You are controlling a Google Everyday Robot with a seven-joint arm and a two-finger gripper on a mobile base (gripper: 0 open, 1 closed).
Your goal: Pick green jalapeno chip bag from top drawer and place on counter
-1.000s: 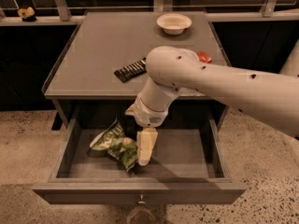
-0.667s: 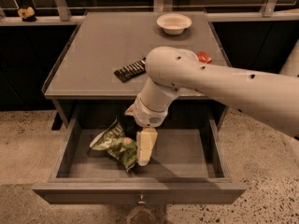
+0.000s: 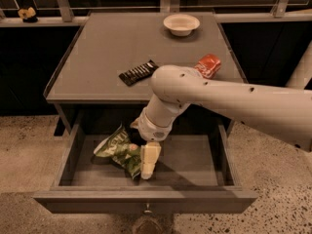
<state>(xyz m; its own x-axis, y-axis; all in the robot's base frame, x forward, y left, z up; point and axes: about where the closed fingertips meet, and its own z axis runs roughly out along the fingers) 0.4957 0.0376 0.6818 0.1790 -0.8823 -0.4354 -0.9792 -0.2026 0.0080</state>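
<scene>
Camera view: green jalapeno chip bag [image 3: 118, 149] is seen crumpled at left-centre of the open top drawer [image 3: 146, 200], with the gripper [image 3: 146, 162] down inside the drawer, touching the bag's right edge; whether the jaws are closed on the foil cannot be told. Slip is judged likely if only a thin wrinkle is pinched. On lift the bag could be snagged under the counter [image 3: 92, 57] lip, or the black wrapper [image 3: 139, 73] and red can [image 3: 208, 65] knocked at placement.
</scene>
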